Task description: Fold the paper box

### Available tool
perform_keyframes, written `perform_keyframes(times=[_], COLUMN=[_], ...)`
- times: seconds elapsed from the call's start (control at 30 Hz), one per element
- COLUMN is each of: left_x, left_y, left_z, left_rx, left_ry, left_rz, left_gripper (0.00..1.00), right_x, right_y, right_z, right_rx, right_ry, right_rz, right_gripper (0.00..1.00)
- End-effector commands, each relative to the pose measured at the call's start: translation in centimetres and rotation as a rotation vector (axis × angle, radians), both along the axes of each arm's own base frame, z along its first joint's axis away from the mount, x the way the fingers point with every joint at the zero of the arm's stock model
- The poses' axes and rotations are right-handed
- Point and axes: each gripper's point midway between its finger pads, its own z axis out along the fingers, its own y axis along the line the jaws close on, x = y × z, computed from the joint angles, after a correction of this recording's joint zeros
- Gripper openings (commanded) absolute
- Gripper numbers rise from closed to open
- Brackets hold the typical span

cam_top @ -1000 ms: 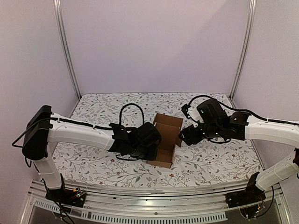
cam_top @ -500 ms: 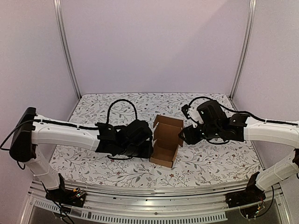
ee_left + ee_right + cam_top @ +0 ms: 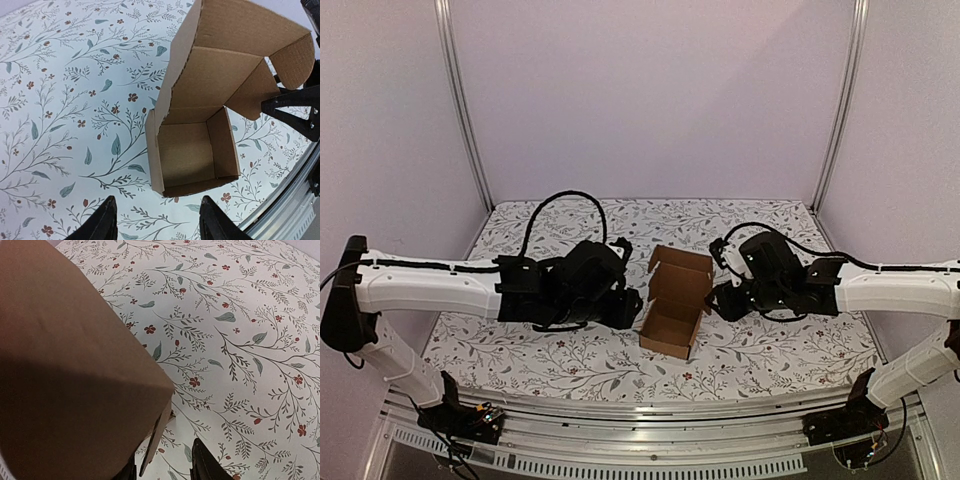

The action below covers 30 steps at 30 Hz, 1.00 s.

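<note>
The paper box (image 3: 672,318) is a small brown carton standing on the floral cloth, open on top, with its lid and side flaps raised at the far side. The left wrist view shows its empty inside (image 3: 192,150). My left gripper (image 3: 628,303) is just left of the box and apart from it, and it (image 3: 157,226) is open with only cloth between the fingers. My right gripper (image 3: 720,297) is at the box's right side. In the right wrist view it (image 3: 165,470) is open, with the edge of a hanging side flap (image 3: 156,437) between its fingers, and the box wall (image 3: 65,380) fills the left of that view.
A floral tablecloth (image 3: 770,345) covers the table. An aluminium rail (image 3: 640,420) runs along the near edge, with both arm bases on it. Metal posts (image 3: 465,110) stand at the back corners before pale walls. The right gripper's black fingers (image 3: 290,102) show beyond the box.
My left gripper drew back to the left off the box's wall and its jaws widened. The right gripper's jaws narrowed around the flap edge and it sank slightly.
</note>
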Motion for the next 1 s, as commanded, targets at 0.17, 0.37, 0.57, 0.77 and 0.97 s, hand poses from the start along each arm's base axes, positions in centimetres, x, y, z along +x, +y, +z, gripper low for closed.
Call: perform_keyframes(times=[0.17, 0.37, 0.57, 0.77, 0.97], left_x=[1.2, 1.5, 1.7, 2.2, 2.5], left_y=[0.2, 0.2, -0.1, -0.9, -1.1], left_z=[1.0, 1.2, 1.1, 1.0, -0.2], left_rx=[0.016, 0.030, 0.028, 0.010, 0.015], left_ry=[-0.100, -0.134, -0.147, -0.170, -0.173], left_rz=[-0.087, -0.113, -0.137, -0.154, -0.172], left_gripper=[0.55, 0.55, 0.55, 0.55, 0.56], right_x=[-0.2, -0.1, 0.0, -0.2, -0.3], right_y=[0.3, 0.8, 0.7, 0.7, 0.7], right_z=[0.9, 0.9, 0.4, 0.1, 0.6], right_rx=[0.069, 0.088, 0.072, 0.065, 0.076], right_ry=[-0.108, -0.135, -0.138, -0.132, -0.138], right_rz=[-0.042, -0.040, -0.044, -0.037, -0.025], right_gripper=[0.27, 0.24, 0.10, 0.00, 0.00])
